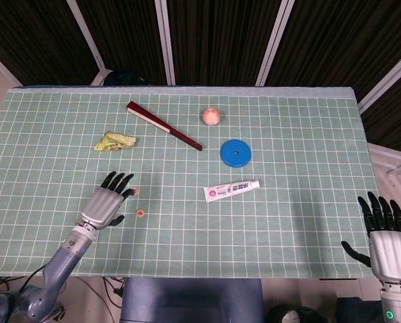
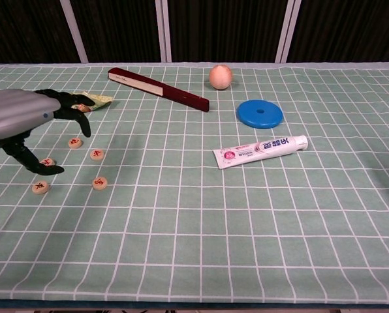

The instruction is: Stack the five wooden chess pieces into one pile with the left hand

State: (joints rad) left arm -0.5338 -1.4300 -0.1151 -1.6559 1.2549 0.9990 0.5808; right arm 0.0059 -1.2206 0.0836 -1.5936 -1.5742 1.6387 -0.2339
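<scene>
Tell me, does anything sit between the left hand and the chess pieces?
Nothing visible does. The left hand hovers open directly over the chess pieces, which lie flat and apart on the bare cloth. The green wrapper lies behind the hand, off to the far side.

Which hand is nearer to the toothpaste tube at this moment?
Left. The left hand hovers over the chess pieces, to the left of the toothpaste tube. The right hand sits at the table's near right edge, farther from the tube.
</scene>
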